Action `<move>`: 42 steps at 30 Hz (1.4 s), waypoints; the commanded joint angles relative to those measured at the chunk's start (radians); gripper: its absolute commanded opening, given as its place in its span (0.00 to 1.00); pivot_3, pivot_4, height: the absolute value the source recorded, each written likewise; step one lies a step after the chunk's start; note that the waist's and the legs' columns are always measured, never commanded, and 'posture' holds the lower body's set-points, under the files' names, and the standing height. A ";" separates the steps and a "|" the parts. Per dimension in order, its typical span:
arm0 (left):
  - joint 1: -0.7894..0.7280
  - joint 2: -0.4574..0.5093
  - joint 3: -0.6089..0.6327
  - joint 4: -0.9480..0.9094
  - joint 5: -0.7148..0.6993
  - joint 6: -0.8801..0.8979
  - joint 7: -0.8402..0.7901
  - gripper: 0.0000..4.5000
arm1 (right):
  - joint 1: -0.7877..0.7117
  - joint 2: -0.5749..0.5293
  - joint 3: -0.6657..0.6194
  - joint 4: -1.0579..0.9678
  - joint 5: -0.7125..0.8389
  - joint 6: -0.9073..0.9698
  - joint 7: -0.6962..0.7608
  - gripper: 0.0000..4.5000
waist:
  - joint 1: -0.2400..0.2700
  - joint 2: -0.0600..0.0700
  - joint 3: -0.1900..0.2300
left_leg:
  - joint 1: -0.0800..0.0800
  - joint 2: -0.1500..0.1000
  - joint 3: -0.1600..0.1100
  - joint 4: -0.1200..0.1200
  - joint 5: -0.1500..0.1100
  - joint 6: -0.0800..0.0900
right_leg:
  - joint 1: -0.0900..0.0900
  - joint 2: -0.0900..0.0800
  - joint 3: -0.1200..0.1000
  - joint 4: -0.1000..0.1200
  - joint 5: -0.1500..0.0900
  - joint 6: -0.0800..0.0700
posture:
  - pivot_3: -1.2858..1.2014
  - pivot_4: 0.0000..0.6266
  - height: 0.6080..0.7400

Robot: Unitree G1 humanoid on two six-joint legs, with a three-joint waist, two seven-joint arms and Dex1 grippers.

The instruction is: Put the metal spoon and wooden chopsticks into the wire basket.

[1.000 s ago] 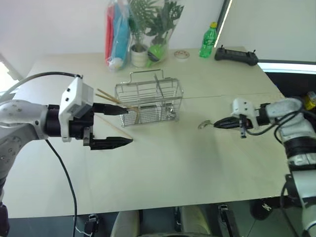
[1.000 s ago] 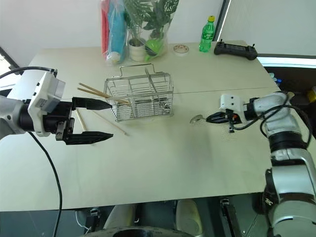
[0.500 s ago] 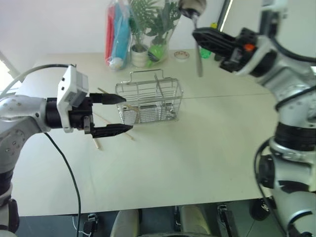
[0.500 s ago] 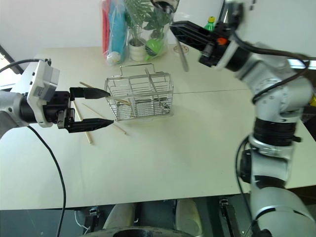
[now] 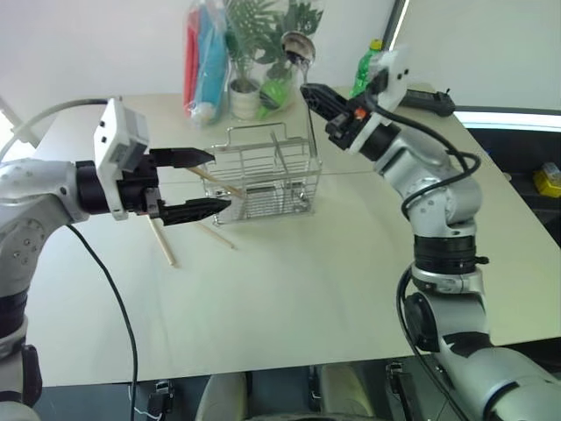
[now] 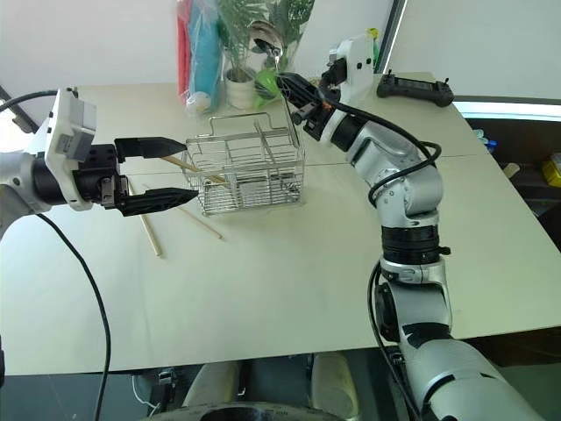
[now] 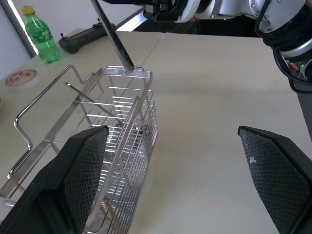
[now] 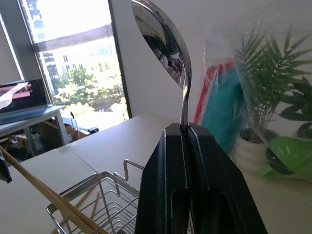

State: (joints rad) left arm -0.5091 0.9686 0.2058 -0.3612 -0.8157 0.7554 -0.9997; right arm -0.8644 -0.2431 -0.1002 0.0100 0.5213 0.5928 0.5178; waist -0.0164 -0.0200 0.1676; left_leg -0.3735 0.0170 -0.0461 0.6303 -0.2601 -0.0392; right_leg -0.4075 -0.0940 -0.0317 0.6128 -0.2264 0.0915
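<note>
The wire basket (image 5: 279,195) stands mid-table. My right gripper (image 5: 308,90) hovers over its right end, shut on the metal spoon (image 5: 296,44), bowl up above the fingers. The spoon's handle (image 7: 114,41) runs down to the basket's rim (image 7: 139,73). Two wooden chopsticks (image 5: 215,180) jut out of the basket's left end, between the fingers of my left gripper (image 5: 217,181), which is open and touches nothing. Two more chopsticks (image 5: 163,243) lie on the table left of the basket. In the right wrist view the fingers (image 8: 165,161) pinch the spoon's neck (image 8: 184,105).
At the table's far edge stand a red and blue bag (image 5: 209,61), a potted plant (image 5: 247,92), a green bottle (image 5: 364,66), a tape roll (image 6: 321,86) and a black controller (image 5: 429,98). The pale tabletop (image 5: 307,289) stretches toward me.
My right arm has swung up and left from the table beside the basket, carrying the spoon over the basket's right end. The left gripper stays open by the basket.
</note>
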 commanded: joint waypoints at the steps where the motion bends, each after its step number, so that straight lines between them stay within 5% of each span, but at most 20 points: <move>1: -0.012 0.003 0.031 -0.011 0.002 -0.018 0.006 1.00 | 0.002 0.038 0.016 -0.013 -0.010 -0.044 -0.014 0.01 | -0.001 0.000 0.000 | 0.000 0.000 0.000 0.000 0.000 0.000 | 0.000 0.000 0.000 0.000 0.000 0.000 | 0.52 0.24 0.72; 2: -0.012 0.003 0.031 -0.012 0.002 -0.018 0.007 1.00 | 0.005 0.048 0.016 -0.010 -0.010 -0.044 -0.021 0.01 | -0.001 0.000 0.000 | 0.000 0.000 -0.001 0.000 0.000 0.000 | 0.000 0.000 0.000 0.000 0.000 0.000 | 0.52 0.24 0.72; 5: -0.011 0.002 0.032 -0.012 0.003 -0.019 0.008 1.00 | 0.010 0.066 0.012 -0.005 -0.008 -0.044 -0.039 0.23 | -0.001 0.000 0.000 | 0.000 0.000 -0.001 0.000 0.000 0.000 | 0.000 0.000 0.000 0.000 0.000 0.000 | 0.52 0.24 0.72; 12: -0.023 -0.004 0.022 -0.001 0.008 -0.029 0.004 1.00 | 0.023 0.006 -0.013 -0.039 -0.014 -0.033 -0.048 0.99 | 0.003 0.000 0.000 | -0.001 0.000 -0.001 0.000 0.000 0.000 | 0.000 0.000 0.000 -0.001 0.000 0.000 | 0.52 0.24 0.72; 24: -0.049 -0.011 0.017 0.046 0.041 -0.045 0.006 1.00 | 0.000 -0.382 -0.113 -0.114 0.078 0.088 0.158 0.99 | 0.003 0.000 0.000 | -0.001 0.000 0.000 0.000 0.000 0.000 | 0.000 0.000 0.000 -0.002 -0.001 0.000 | 0.52 0.24 0.72; 32: -0.020 0.057 0.134 0.176 0.073 -0.017 0.042 1.00 | 0.348 -0.809 -0.230 -0.388 0.262 0.163 0.650 0.99 | 0.003 -0.001 0.001 | 0.000 0.000 0.000 -0.002 -0.002 0.003 | 0.001 0.000 0.000 -0.003 -0.004 0.001 | 0.52 0.24 0.72; 42: -0.048 0.076 0.161 0.324 0.146 0.032 0.172 1.00 | 0.628 -0.826 -0.371 -0.539 0.310 0.174 0.626 0.99 | 0.009 -0.003 0.001 | 0.000 0.001 0.004 0.001 -0.002 0.003 | 0.001 -0.002 0.001 -0.005 -0.007 0.003 | 0.52 0.24 0.72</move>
State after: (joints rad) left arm -0.5193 1.0388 0.3406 -0.0381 -0.6788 0.7983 -0.8407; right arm -0.2319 -1.0749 -0.4345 -0.5080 0.8113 0.7846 1.1756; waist -0.0072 -0.0232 0.1684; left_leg -0.3735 0.0182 -0.0425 0.6313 -0.2623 -0.0367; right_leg -0.4062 -0.0961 -0.0312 0.6072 -0.2330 0.0945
